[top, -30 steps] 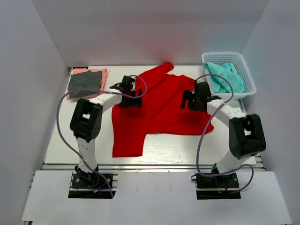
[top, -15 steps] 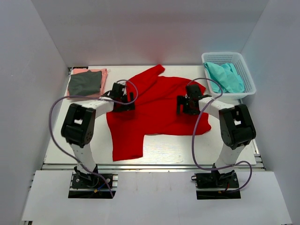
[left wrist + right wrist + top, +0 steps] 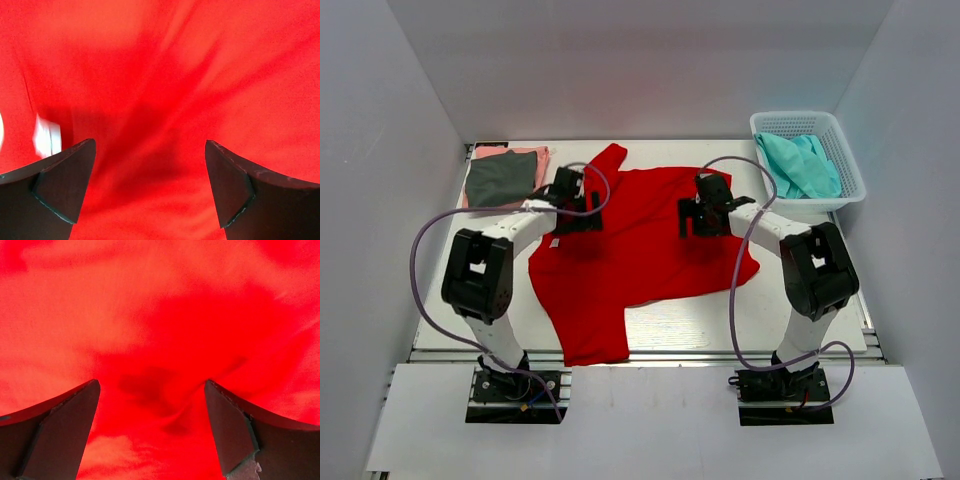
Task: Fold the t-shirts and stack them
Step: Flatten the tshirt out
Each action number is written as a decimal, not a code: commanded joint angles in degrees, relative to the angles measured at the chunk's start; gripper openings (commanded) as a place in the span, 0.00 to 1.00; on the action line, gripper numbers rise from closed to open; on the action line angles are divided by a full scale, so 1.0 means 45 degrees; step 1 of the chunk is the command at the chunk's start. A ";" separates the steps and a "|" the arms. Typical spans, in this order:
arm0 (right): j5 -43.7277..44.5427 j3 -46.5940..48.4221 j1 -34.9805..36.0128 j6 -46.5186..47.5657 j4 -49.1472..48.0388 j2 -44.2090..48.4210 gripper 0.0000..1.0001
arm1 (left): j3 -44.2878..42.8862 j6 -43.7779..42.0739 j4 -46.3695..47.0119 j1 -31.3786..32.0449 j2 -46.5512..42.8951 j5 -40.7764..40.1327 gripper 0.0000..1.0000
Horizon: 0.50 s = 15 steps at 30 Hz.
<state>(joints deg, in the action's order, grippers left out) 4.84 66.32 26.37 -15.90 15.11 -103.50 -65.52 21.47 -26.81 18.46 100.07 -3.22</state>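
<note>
A bright red t-shirt lies spread, crumpled, across the middle of the table. My left gripper is open, low over its upper left part. My right gripper is open, low over its upper right part. In the left wrist view the dark fingers stand wide apart over red cloth, gripper, with a white label at the left. In the right wrist view the gripper spans a small wrinkle of red cloth. A folded dark grey t-shirt lies on a salmon pink one at the back left.
A white lattice basket holding teal cloths stands at the back right. White walls close in the table on three sides. Purple cables loop from both arms over the shirt.
Both grippers have moved left, and the red t-shirt has slid left with them. Its lower sleeve now lies nearer the front edge.
</note>
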 commanded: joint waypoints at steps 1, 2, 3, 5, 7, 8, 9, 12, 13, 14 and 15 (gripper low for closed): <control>0.1481 0.1913 -0.0293 -0.0159 0.0116 0.0365 0.90 | -0.2390 -0.0921 0.0330 -0.0039 0.0474 -0.0416 1.00; 0.1579 0.2250 -0.0371 -0.0158 0.0350 0.0190 0.90 | -0.2858 -0.0924 0.0332 -0.0155 0.0767 -0.0648 1.00; 0.1658 0.2872 -0.0449 -0.0139 0.0468 -0.0314 0.90 | -0.4003 -0.0924 0.0139 -0.0156 0.1562 -0.0767 1.00; 0.1659 0.3909 -0.0605 -0.0119 0.0704 -0.0669 0.90 | -0.5220 -0.1274 -0.0290 -0.0293 0.2503 -0.0768 1.00; 0.1231 0.4399 -0.0957 0.0075 0.0723 -0.1528 0.90 | -0.6977 -0.1276 -0.0603 -0.0584 0.4079 -0.0768 1.00; 0.0997 0.5311 -0.1248 0.0154 0.0820 -0.2053 0.90 | -0.8376 -0.1392 -0.1224 -0.0780 0.4670 -0.0613 1.00; 0.0936 0.5668 -0.1309 0.0232 0.0937 -0.2541 0.90 | -0.9009 -0.1393 -0.1482 -0.0781 0.5217 -0.0612 1.00; 0.0604 0.7465 -0.1698 0.0661 0.1503 -0.3791 0.90 | -1.0688 -0.1509 -0.1640 -0.1170 0.6938 -0.0182 1.00; 0.0488 0.8145 -0.1777 0.0759 0.1621 -0.3989 0.90 | -1.0927 -0.1510 -0.1505 -0.1346 0.7251 0.0031 1.00; 0.0448 0.8693 -0.1855 0.1127 0.1622 -0.4436 0.90 | -1.1296 -0.1510 -0.1349 -0.1348 0.7563 0.0284 1.00; 0.0390 0.8911 -0.2030 0.1131 0.1564 -0.4866 0.90 | -1.1513 -0.1510 -0.1212 -0.1541 0.8108 0.0461 1.00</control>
<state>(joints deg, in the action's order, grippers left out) 7.81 101.10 18.72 -13.76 19.99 -122.37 -113.69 15.70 -30.02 13.30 134.08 -3.99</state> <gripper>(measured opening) 0.905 0.998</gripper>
